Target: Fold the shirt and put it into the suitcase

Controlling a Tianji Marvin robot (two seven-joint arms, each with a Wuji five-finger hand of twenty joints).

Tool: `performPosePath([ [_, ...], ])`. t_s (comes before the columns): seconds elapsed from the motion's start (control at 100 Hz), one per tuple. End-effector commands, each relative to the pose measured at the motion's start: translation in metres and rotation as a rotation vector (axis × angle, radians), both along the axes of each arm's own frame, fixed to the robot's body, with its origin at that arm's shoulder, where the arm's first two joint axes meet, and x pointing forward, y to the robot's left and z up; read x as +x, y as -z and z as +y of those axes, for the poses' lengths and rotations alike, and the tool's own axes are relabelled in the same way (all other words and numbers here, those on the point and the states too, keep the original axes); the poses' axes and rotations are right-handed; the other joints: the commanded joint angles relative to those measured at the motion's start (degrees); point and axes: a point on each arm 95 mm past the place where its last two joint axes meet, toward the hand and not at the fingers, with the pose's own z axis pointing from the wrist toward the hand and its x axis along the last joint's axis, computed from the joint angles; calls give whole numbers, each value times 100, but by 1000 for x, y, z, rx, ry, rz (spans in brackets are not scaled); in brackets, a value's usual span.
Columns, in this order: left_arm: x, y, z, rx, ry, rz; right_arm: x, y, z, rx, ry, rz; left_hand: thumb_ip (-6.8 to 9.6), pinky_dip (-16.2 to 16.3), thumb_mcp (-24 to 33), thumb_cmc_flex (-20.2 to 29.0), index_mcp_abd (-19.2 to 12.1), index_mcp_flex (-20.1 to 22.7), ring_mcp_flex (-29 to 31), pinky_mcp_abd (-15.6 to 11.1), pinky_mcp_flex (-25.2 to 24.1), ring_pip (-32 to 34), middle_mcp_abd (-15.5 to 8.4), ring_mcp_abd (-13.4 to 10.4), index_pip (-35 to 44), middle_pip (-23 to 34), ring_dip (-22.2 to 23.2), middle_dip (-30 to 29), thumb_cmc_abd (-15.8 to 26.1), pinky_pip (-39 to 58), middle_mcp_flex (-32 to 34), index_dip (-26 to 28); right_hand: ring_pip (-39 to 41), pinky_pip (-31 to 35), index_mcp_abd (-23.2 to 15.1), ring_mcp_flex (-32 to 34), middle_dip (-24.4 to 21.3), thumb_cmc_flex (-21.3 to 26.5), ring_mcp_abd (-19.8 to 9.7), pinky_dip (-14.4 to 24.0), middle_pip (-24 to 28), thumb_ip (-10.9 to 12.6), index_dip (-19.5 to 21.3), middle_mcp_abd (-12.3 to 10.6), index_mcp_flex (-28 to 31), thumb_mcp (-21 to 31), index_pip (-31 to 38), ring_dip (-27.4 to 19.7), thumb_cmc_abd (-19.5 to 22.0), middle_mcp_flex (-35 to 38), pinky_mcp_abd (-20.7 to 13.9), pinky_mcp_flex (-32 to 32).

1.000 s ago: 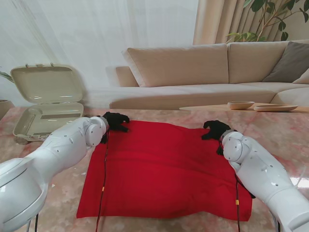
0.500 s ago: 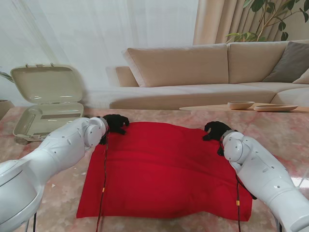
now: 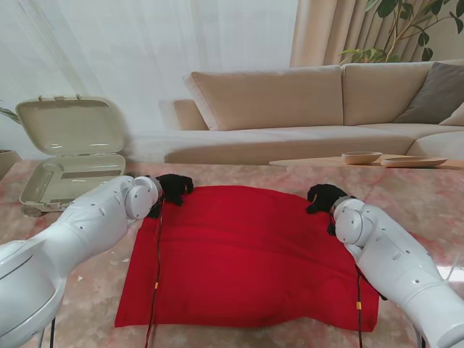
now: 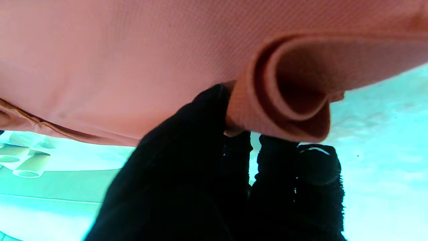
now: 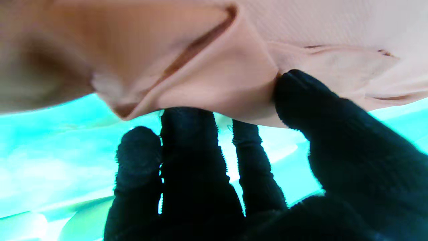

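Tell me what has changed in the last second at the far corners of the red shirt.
The left hand curled its fingers and drew slightly back toward the robot's left, closing on the far corner of the red shirt. The right hand curled in and pinched its corner too; the wrist views show cloth between thumb and fingers. The shirt's near edge and the open suitcase stayed as they were.

Beyond the left robot hand point(image 3: 172, 185) and the right robot hand point(image 3: 323, 196) stands a long beige sofa point(image 3: 290, 109). White sheer curtains point(image 3: 145, 51) behind it let in soft daylight. A beige drape point(image 3: 326, 32) and a green plant point(image 3: 406, 29) are far beyond the right robot hand. A low wooden table point(image 3: 362, 162) carries a shallow bowl point(image 3: 361, 156). The bench point(image 3: 72, 304) has a pink marble top.
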Motion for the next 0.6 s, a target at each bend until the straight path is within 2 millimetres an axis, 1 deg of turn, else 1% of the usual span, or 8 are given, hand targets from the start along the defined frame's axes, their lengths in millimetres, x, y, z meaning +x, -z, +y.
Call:
performPosePath([
  [0.0,-8,15,5,17,-6,37,-6,14,-4,-26,12,40,-60,196,348,153,12,-76,234,-190,160,363,-135,36,312,155,194,-33,-254,561,347,216,333,611,-115,447,153,416,-78,-142,208,-412,4,-18,267,243,511,183,-255,192,-202,404],
  [0.06,-8,15,5,12,-10,43,-5,14,-4,-37,15,38,-35,227,579,71,-14,-114,271,-197,203,451,-144,25,443,270,287,-6,-256,607,350,375,502,850,-196,768,400,726,-159,-299,344,-602,-243,-47,191,262,1112,157,-418,407,-299,760],
  [0.11,-8,15,5,8,-13,48,-4,14,-4,-49,18,37,-6,255,779,23,-24,-127,308,-207,242,522,-151,14,561,374,392,11,-288,657,355,518,632,1004,-266,1053,669,953,-243,-422,395,-674,-427,-79,152,445,1637,122,-625,661,-368,1077],
  [0.18,-8,15,5,0,-17,52,-2,13,-4,-67,18,45,20,262,945,-13,-58,-131,355,-204,273,561,-163,7,676,461,463,23,-312,676,376,646,739,1122,-357,1409,808,1176,-362,-570,512,-776,-557,-154,128,706,2243,64,-893,987,-439,1463],
  [0.23,-8,16,4,-5,-21,52,-1,14,-4,-76,19,48,27,264,980,-23,-67,-128,372,-206,295,572,-171,2,698,482,473,28,-313,689,387,671,811,1063,-438,1674,855,1294,-443,-719,626,-776,-603,-225,142,884,2645,29,-1003,1221,-471,1977],
  [0.33,-8,15,5,-12,-25,53,1,14,-5,-80,21,58,35,266,1029,-33,-68,-125,380,-209,299,585,-182,-5,710,514,486,40,-316,697,391,695,831,1147,-527,1942,853,1300,-543,-677,741,-642,-675,-278,133,1063,3135,-16,-1093,1403,-483,2074],
  [0.49,-7,15,6,-34,-35,52,3,14,-5,-63,25,56,62,270,1195,-82,-88,-85,439,-209,365,647,-202,-10,789,614,510,61,-345,728,431,770,846,1197,-709,2296,944,1339,-675,-694,933,-239,-496,-445,131,1418,3809,-45,-1174,1676,-399,2417],
  [0.59,-7,14,6,-62,-52,44,3,12,-4,-39,28,48,146,306,1651,-233,-232,-124,519,-179,469,819,-258,16,1273,866,572,81,-420,824,496,1201,1025,1272,-785,2474,1107,1266,-787,-595,1163,49,-397,-535,194,1906,4071,30,-1346,1801,-325,2587],
])
